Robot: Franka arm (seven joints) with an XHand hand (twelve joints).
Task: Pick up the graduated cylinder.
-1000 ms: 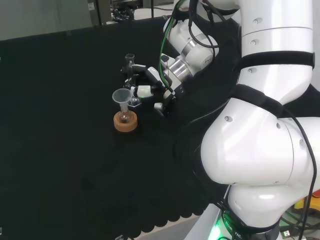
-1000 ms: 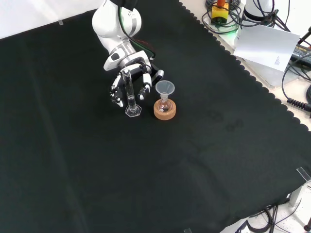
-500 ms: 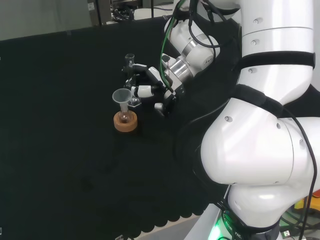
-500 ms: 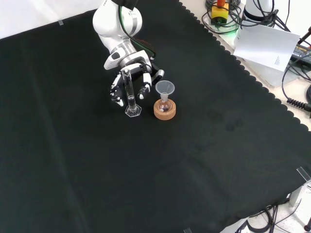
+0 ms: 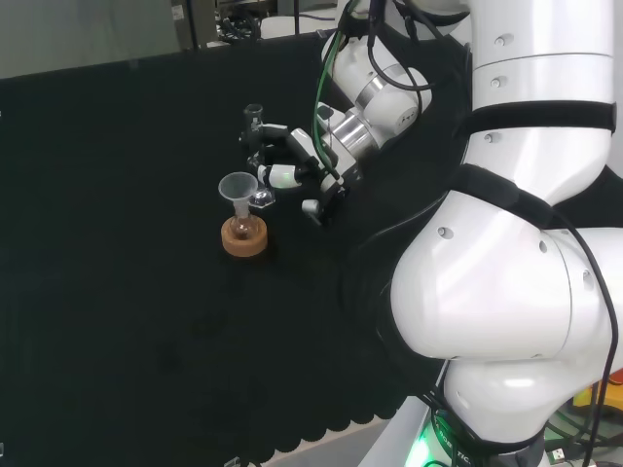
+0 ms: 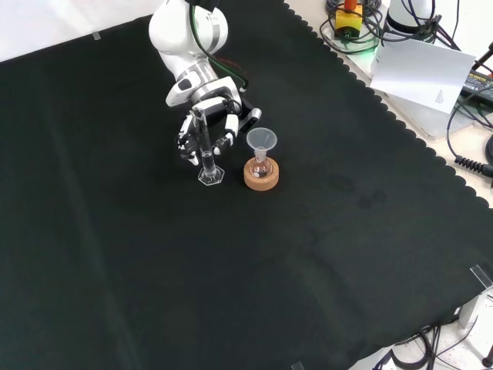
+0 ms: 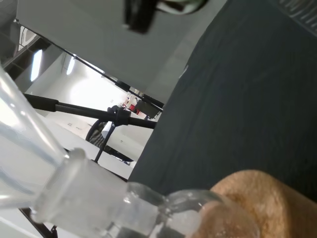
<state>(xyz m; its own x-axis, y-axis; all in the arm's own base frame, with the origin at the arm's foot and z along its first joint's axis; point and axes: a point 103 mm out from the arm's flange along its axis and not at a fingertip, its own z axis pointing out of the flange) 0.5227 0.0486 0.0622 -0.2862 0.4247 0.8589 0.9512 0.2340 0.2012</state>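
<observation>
The graduated cylinder [image 6: 204, 146] is a slim clear tube that stands upright on a hexagonal foot, and the foot rests on the black cloth. In the head view the cylinder [image 5: 257, 156] rises just behind a funnel. The black and white hand [image 6: 209, 122] reaches in from the top of the front view and sits behind the tube. Its fingers [image 6: 186, 144] curl round the tube from both sides. In the head view the hand [image 5: 295, 167] comes from the right and a white fingertip [image 5: 275, 176] lies against the tube.
Beside the cylinder, a clear funnel [image 6: 261, 139] sits in a small flask on a cork ring [image 6: 261, 178]; the wrist view has the cork ring [image 7: 262, 198] and flask neck [image 7: 94, 188] close up. A paper sheet [image 6: 422, 71] and cables lie past the cloth's scalloped edge.
The hand has shifted slightly closer to the cylinder and its fingers have curled in around the tube. The funnel, flask and cork ring have not moved.
</observation>
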